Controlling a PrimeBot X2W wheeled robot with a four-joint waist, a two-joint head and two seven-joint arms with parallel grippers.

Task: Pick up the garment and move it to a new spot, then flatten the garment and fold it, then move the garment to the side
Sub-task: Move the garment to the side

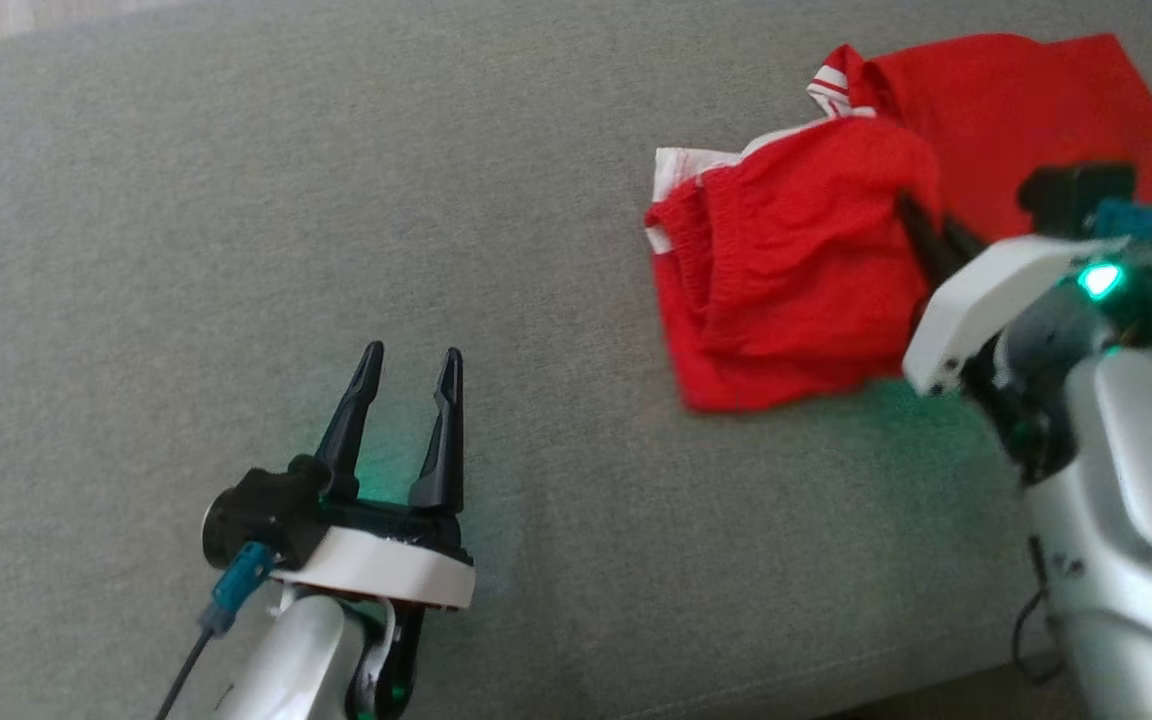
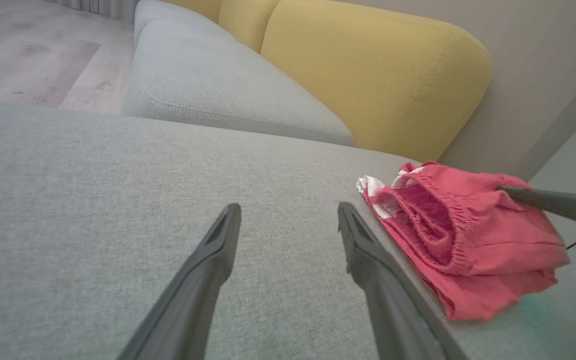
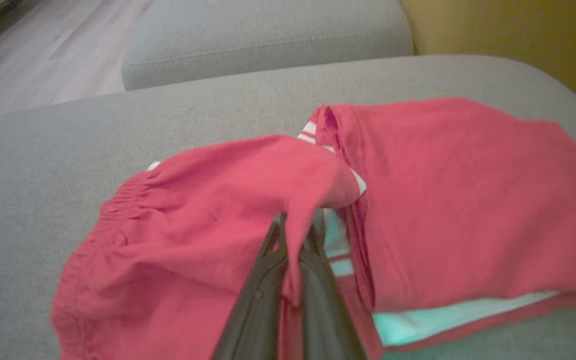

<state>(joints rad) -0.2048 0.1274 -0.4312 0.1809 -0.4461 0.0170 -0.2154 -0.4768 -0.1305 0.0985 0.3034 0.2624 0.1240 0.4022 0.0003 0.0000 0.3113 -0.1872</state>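
Note:
The garment [image 1: 796, 260] is a pair of red shorts with white side stripes and an elastic waistband, lying partly folded on the grey cushion at the upper right of the head view. My right gripper [image 1: 921, 225] is shut on a pinch of red cloth at the fold's edge; in the right wrist view the garment [image 3: 228, 220] drapes over my right gripper [image 3: 295, 225]. My left gripper [image 1: 408, 362] stands open over bare cushion at the lower left, well apart from the shorts. The left wrist view has my left gripper [image 2: 288, 215] with the garment [image 2: 458, 240] to its right.
The grey cushion [image 1: 236, 200] stretches wide to the left of the shorts. Behind it in the left wrist view stand a second grey seat [image 2: 208, 85] and a yellow backrest [image 2: 368, 75], with wooden floor [image 2: 23, 55] beyond. The cushion's front edge runs near my right arm.

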